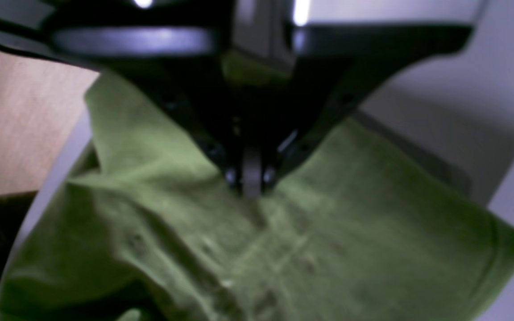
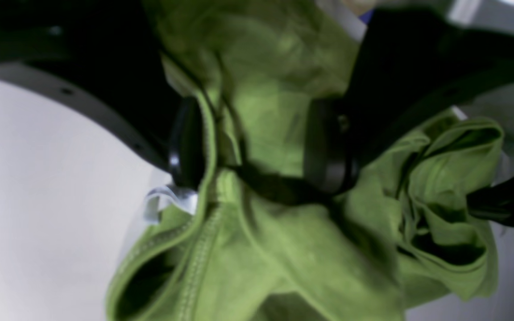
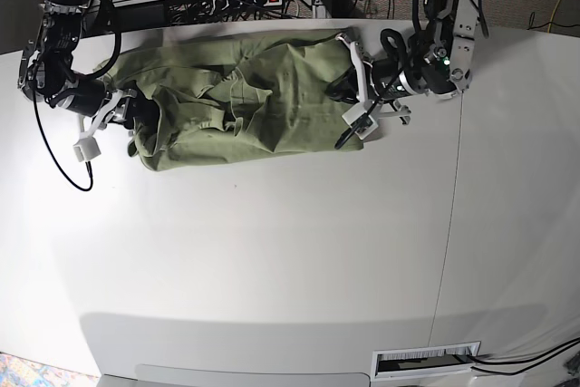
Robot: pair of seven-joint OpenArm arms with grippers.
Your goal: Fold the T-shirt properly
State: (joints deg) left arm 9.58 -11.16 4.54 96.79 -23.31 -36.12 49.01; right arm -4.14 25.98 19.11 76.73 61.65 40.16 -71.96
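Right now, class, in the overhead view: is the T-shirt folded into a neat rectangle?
No: the T-shirt lies spread and rumpled across the far part of the white table, with creases and uneven edges.

Two black robot arms with white-trimmed grippers.
Left gripper (image 3: 355, 101) and right gripper (image 3: 113, 124) have black bodies with white finger brackets; black cables loop along both arms; one small green light.

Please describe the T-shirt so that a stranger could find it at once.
Look at the white table, at its far edge between the two robot arms. The T-shirt lies there crumpled, stretched sideways. It is the only cloth and the only big green thing.
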